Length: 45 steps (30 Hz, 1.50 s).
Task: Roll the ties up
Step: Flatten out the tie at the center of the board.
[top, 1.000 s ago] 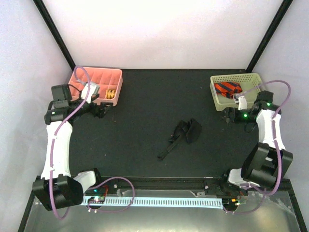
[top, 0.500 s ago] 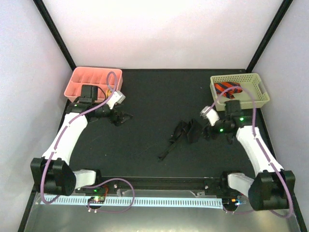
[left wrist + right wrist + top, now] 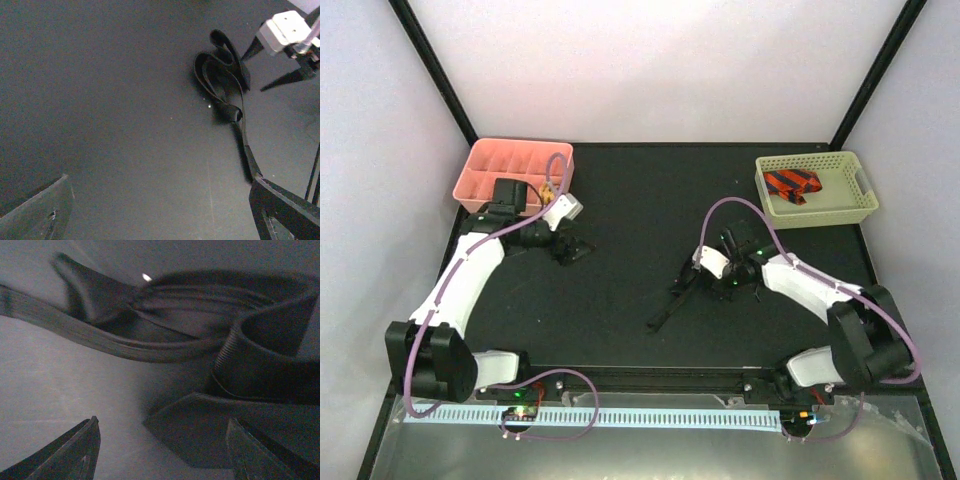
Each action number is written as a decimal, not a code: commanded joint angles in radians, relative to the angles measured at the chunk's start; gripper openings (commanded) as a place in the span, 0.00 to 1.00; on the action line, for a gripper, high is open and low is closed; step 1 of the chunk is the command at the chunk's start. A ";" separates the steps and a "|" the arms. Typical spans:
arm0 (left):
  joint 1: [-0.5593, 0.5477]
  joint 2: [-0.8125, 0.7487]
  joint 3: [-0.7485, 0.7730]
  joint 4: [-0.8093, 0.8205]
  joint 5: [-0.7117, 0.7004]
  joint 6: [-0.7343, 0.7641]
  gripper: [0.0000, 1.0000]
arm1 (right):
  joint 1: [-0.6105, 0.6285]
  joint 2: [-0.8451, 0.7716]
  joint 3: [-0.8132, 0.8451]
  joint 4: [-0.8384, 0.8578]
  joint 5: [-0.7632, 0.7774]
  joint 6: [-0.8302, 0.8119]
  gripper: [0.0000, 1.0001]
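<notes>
A plain black tie [image 3: 665, 312] lies crumpled at the middle of the black table, its thin tail running toward the near edge. My right gripper [image 3: 698, 284] is low over the heap, open. In the right wrist view the black tie's wide pointed end [image 3: 200, 432] lies flat on the table between the right gripper's [image 3: 165, 452] spread fingers. My left gripper [image 3: 578, 250] hovers open left of centre, well away from the tie. The left wrist view shows the black tie [image 3: 222, 75] with the right gripper [image 3: 254, 74] beside it. A red-and-black striped tie [image 3: 792, 183] sits in the basket.
A cream basket [image 3: 855, 200] stands at the back right. A pink divided tray [image 3: 495, 160] stands at the back left, just behind the left arm, with a bit of yellow-orange cloth [image 3: 549, 189] in one compartment. Purple cables loop over both arms.
The right arm swung from the basket to the black tie and came down over it, jaws narrowing a little. The left gripper left the pink tray and moved toward the table's middle.
</notes>
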 commanded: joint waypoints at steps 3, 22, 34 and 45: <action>-0.075 -0.009 -0.040 0.036 -0.048 0.040 0.99 | 0.011 0.070 -0.026 0.172 0.240 0.052 0.70; -0.502 0.353 0.026 0.249 -0.213 0.076 0.66 | -0.344 -0.119 0.115 -0.076 0.084 0.028 0.02; -0.665 0.611 0.170 0.313 -0.272 0.042 0.60 | -0.585 -0.058 0.230 -0.261 -0.037 -0.048 0.02; -0.730 0.706 0.214 0.338 -0.311 0.011 0.63 | -0.659 -0.035 0.235 -0.289 -0.022 -0.070 0.02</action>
